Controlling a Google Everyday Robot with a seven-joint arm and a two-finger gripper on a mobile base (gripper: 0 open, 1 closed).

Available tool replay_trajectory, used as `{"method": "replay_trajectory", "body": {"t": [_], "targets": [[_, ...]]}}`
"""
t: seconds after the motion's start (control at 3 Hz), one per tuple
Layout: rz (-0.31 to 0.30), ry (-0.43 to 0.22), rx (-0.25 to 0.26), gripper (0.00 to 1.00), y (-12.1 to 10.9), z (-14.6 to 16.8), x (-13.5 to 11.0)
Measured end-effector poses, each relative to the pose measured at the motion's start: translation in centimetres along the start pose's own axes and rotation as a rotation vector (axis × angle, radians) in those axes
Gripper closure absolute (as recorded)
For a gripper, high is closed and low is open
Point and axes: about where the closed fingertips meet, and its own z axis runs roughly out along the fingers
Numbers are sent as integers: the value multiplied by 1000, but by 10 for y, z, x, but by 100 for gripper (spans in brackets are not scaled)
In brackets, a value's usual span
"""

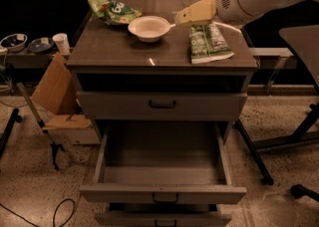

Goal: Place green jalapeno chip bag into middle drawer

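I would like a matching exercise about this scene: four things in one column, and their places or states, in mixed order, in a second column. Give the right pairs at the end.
Things
1. green jalapeno chip bag
2. white bowl
3. middle drawer
4. gripper

Places or states
A. pulled out, open
B. above the cabinet top, just right of the bowl's rim
C. lying flat on the right side of the cabinet top
D. standing near the middle of the cabinet top, toward the back

Pairs: 1-C; 2-D; 3-A; 4-B
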Motion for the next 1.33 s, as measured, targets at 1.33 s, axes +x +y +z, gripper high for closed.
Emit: {"method": "replay_trajectory", "body": {"t": [1.33], "targets": [[12,116,172,0,-30,84,21]]}}
